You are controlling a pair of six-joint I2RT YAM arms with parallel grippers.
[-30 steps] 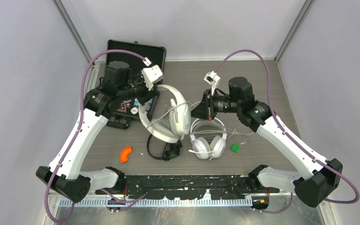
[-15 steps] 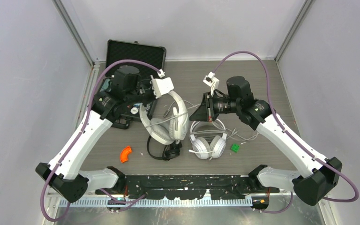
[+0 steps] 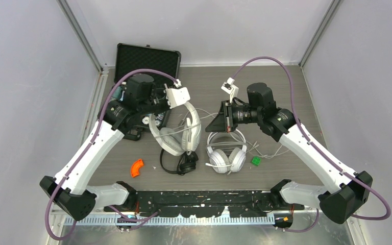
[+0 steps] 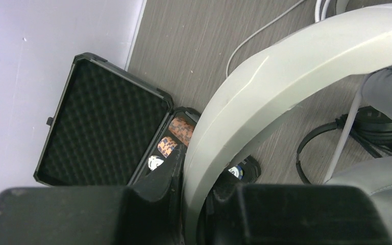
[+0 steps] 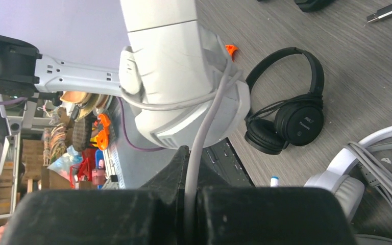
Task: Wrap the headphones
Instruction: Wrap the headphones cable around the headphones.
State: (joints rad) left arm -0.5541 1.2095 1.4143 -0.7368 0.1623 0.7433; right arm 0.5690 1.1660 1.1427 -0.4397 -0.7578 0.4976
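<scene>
Boxed in by pale walls [image 3: 25, 76] on three sides. Widest bare stretch of grey wood-grain tabletop [image 3: 280, 87] far right of the open black foam-lined hard case [image 3: 148, 58], out to the right wall; a narrower bare strip just right of the case's lid.

Crowded below and right of the case. Held up off the table there, a bulky white padded over-ear headset [image 3: 176, 140], tilted, earcups hanging low. Further right of the case, flat on the table, a second white padded headset [image 3: 227, 155], loose pale cords trailing beyond it. Below the case, partly under the lifted pair, a slim black on-ear headset [image 3: 181, 164] with thin black cord. Smaller still: an orange curved plastic piece [image 3: 138, 167] straight below the case, a tiny green block [image 3: 255, 161] far to its right.

Left arm bent over the case's open tray, left gripper [image 4: 196, 201] clamped across the lifted headset's headband. Right arm reaching toward the case from the right, right gripper [image 5: 188, 204] pressed together on that headset's pale cord [image 5: 204, 127], running straight from the jaws and looped around one earcup.
</scene>
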